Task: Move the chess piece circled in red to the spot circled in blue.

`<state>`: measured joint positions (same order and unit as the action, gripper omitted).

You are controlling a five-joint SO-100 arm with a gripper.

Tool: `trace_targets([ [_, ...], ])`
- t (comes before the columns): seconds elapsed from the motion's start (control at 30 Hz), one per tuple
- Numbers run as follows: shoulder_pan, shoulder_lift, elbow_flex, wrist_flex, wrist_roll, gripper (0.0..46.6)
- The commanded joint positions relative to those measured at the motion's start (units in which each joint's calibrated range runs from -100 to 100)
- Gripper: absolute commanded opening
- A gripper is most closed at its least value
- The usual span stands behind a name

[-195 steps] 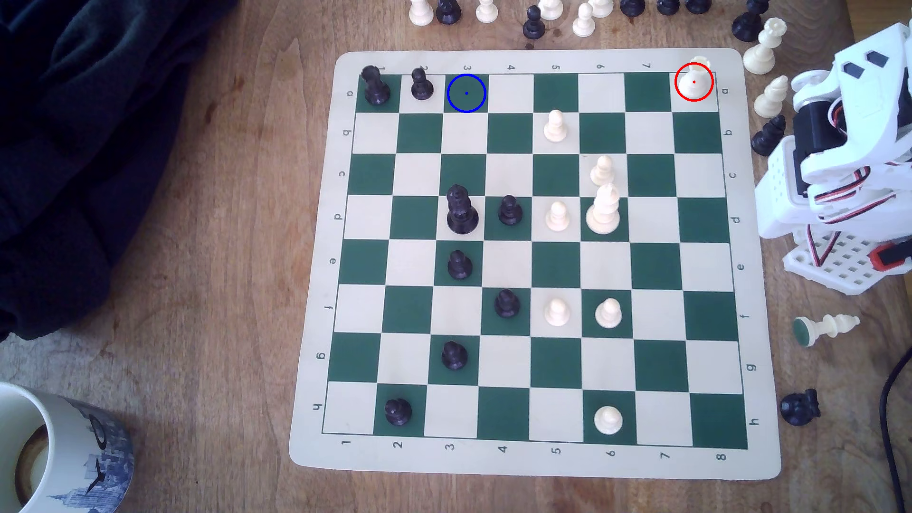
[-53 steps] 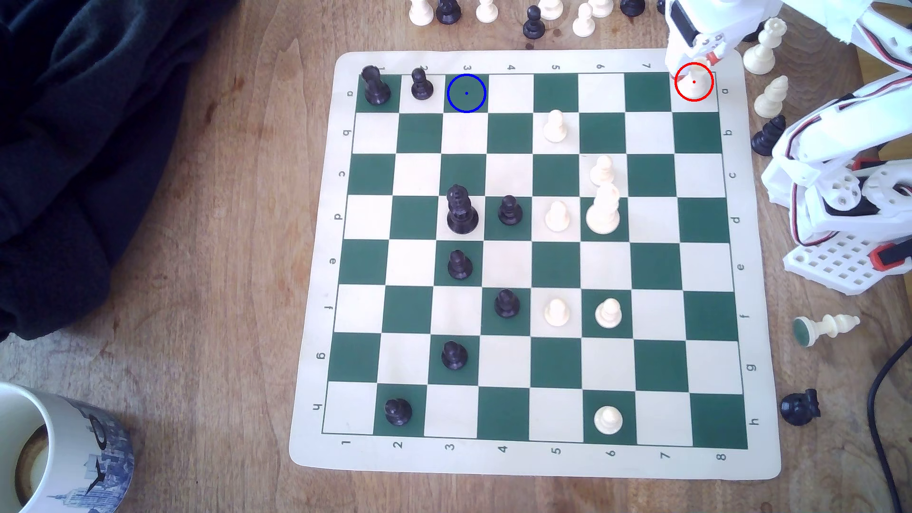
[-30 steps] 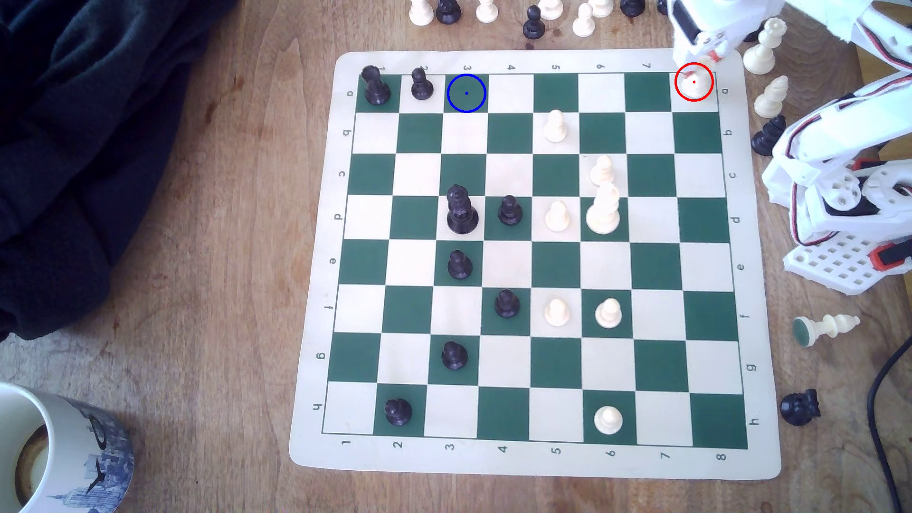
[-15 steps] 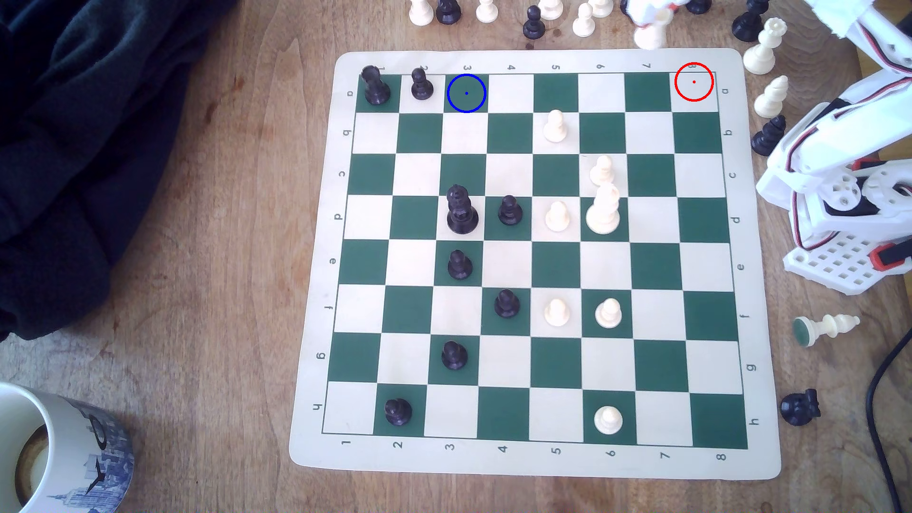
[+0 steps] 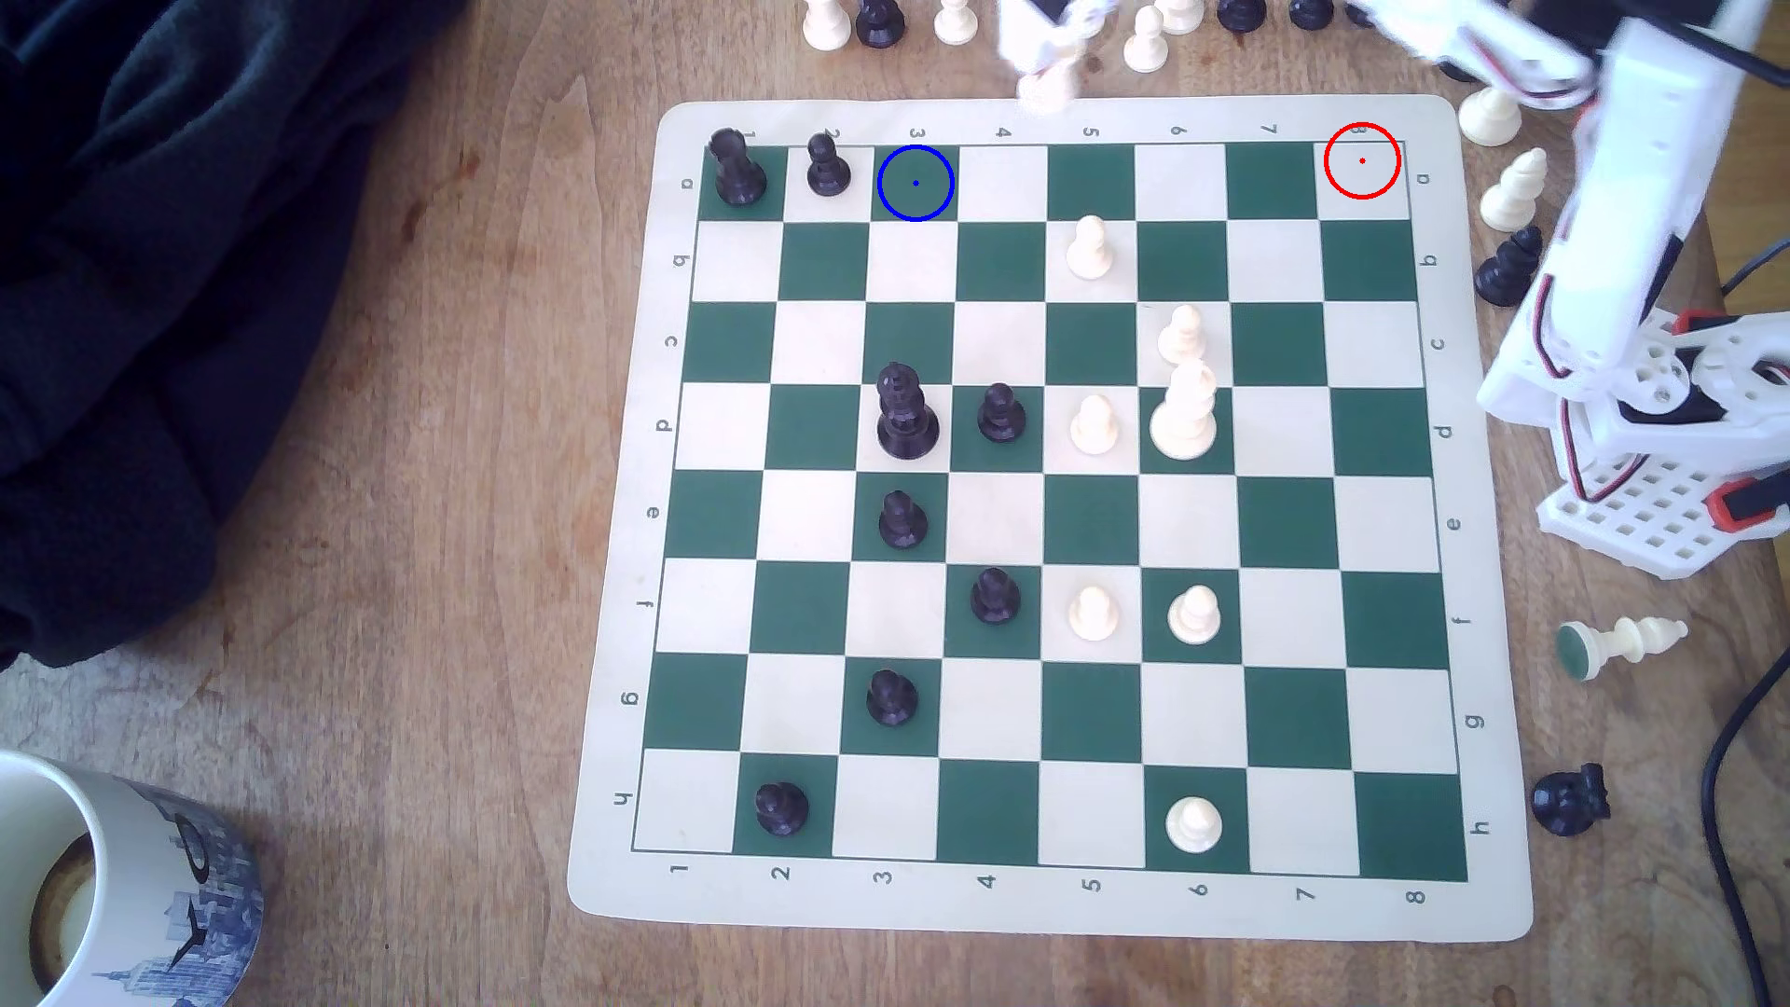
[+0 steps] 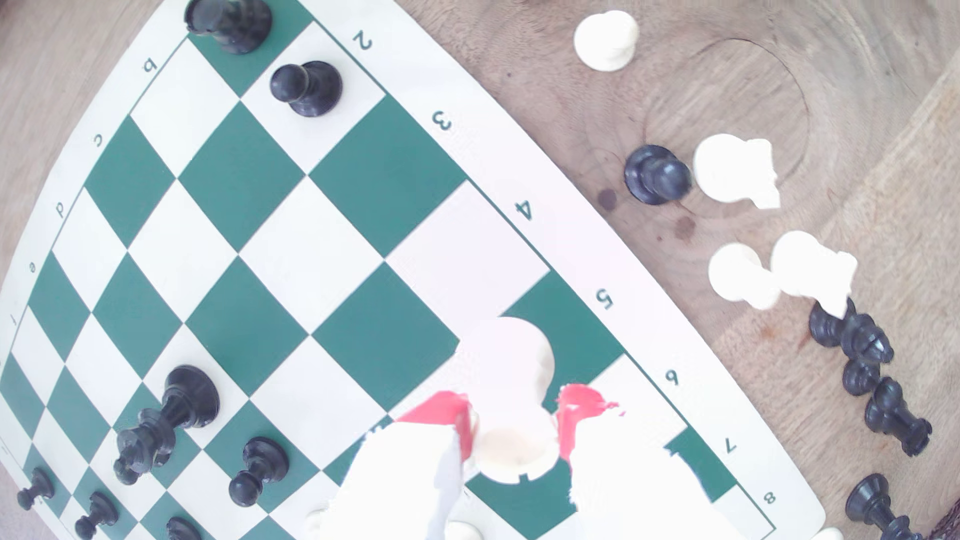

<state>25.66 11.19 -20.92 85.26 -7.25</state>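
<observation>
Cream rook (image 6: 511, 410), upright in the clenched claw (image 6: 514, 431), is hanging right of the blue-ringed square (image 5: 915, 182) in the exterior view.

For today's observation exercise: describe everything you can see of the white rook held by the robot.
The white rook is cream, smooth and plastic-looking, with a wide round base, thick cylindrical body and notched flat top. The end effector is shut on it, red pads pressing both sides near the top. It hangs off the board, upright as far as the blur allows, over the rim near files 4 and 5 in the exterior view.
</observation>
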Motion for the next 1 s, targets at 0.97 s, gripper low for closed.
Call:
trace_targets([
  [0.97, -4.12, 15.3, -12.35, -14.01, 1.12, 0.3],
])
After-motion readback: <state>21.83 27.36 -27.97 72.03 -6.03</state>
